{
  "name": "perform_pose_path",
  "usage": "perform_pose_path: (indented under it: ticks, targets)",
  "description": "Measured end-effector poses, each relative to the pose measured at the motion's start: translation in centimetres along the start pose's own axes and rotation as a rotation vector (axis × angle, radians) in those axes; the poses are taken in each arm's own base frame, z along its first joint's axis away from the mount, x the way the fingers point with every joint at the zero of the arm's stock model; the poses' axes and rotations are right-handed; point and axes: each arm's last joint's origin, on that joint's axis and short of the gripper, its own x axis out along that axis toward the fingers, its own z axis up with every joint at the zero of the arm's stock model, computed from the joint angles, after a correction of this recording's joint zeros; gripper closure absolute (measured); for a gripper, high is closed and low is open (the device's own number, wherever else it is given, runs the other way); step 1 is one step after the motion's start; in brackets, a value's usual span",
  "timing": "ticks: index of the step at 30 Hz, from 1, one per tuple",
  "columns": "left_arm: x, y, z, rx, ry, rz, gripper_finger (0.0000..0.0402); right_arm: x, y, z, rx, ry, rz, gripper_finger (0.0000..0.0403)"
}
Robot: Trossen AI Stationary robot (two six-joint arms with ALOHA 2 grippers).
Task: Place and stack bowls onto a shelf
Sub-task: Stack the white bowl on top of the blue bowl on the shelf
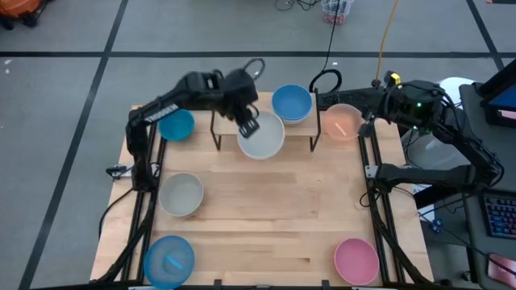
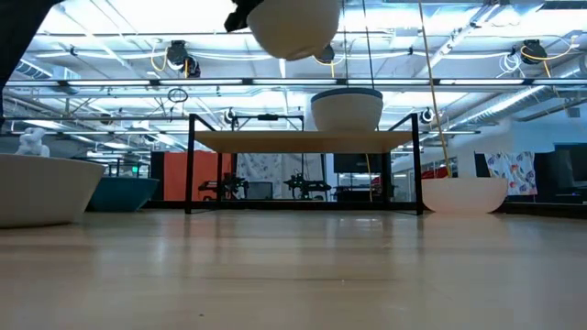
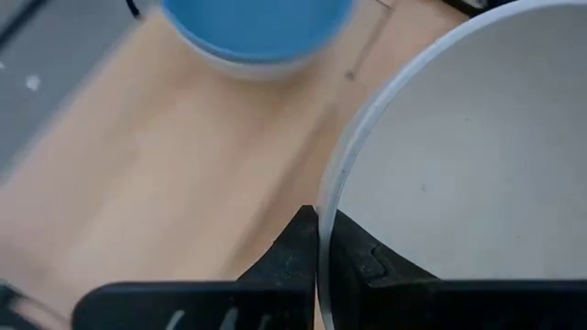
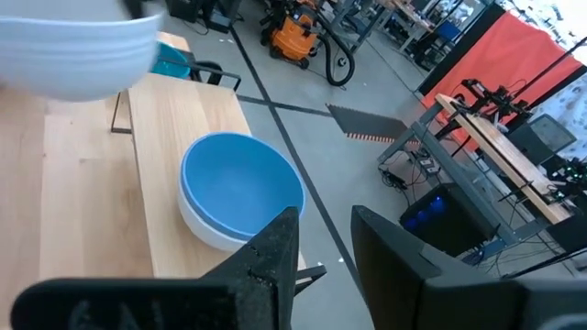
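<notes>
Left gripper [image 1: 248, 126] pinches white bowl [image 1: 264, 137] rim, held high over shelf [image 1: 230, 121] front; blue bowl [image 1: 291, 102] sits beside. Right gripper [image 4: 321, 240] open, waiting.

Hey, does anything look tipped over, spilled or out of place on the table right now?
Nothing stands out. The left gripper holds a white bowl by its rim above the shelf; the other bowls sit upright.

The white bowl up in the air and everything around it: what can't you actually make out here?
- White bowl: low view's top edge cuts off its rim and the left pincer.
- Shelf: in high view, left arm and white bowl cover much of its top.
- Blue bowl on shelf: left wrist view cuts its far side.
- Right pincer: out of sight in low view.
</notes>
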Motion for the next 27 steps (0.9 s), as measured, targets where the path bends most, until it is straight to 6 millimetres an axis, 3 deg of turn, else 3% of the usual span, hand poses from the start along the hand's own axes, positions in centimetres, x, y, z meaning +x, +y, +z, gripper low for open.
perform_pose_path:
  ticks: [8,15,21,27]
  targets:
    - [-0.2,5.7,2.4,0.118,-0.171,-0.010,0.0395,0.7,0.1,0.1,0.040,0.019,0.008,0.0307]
    - [-0.9,9.5,4.5,0.100,-0.374,0.029,0.0395,1.4,0.2,0.2,0.043,0.036,0.016,0.0307]
    - [-0.6,10.4,5.9,0.102,-0.502,-0.032,0.0395,1.6,0.3,0.2,0.029,0.045,0.016,0.0307]
    - [2.4,10.3,6.8,0.113,-0.495,-0.071,0.0395,1.6,0.0,0.1,0.007,0.081,-0.064,0.0307]
